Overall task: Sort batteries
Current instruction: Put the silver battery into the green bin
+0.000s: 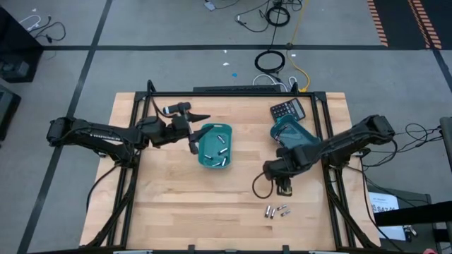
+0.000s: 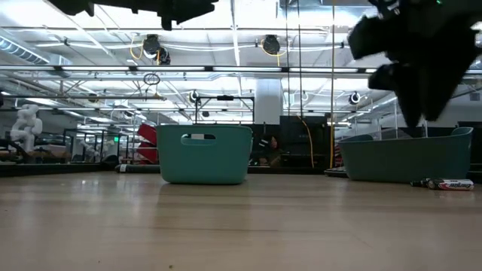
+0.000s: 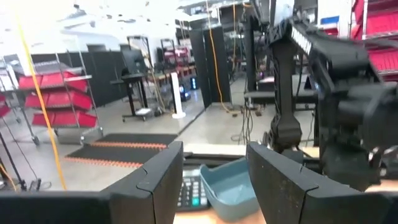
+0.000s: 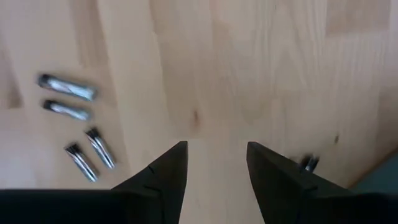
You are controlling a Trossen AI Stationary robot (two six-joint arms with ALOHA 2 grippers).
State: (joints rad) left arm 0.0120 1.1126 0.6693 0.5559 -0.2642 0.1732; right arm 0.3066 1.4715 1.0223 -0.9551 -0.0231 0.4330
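Batteries, loose [image 1: 276,210]: small group of silvery cells lying on the bare wood near the table's front edge, right of centre; four show flat in the right wrist view [image 4: 67,87], two longer ones side by side and two thinner ones just beside them.
Batteries, sorted [image 1: 220,151]: several cells lying inside the middle bin.
Battery, single [image 4: 309,163]: one dark end showing beside the right finger in the right wrist view; most of it hidden.
Battery, low view [image 2: 450,184]: a labelled cell lying on the table in front of the right-hand bin.
Teal bin, middle [image 1: 205,133]: near the table's centre, slightly toward the back edge; holds cells.
Teal bin, right [image 1: 286,128]: toward the table's back right corner, partly covered by the right arm.
Calculator [image 1: 287,109]: dark, keys up, touching or just beside the right bin, nearer the back edge.
Left gripper [image 1: 194,134]: raised at the left rim of the middle bin, fingers [image 3: 157,183] spread apart, nothing between them; camera looks level across the room.
Right gripper [image 1: 284,188]: pointed down at the wood between the right bin and the loose cells, fingers [image 4: 163,174] spread apart with bare table between them, holding nothing.
Table [image 1: 176,204]: light wooden top inside a black frame.
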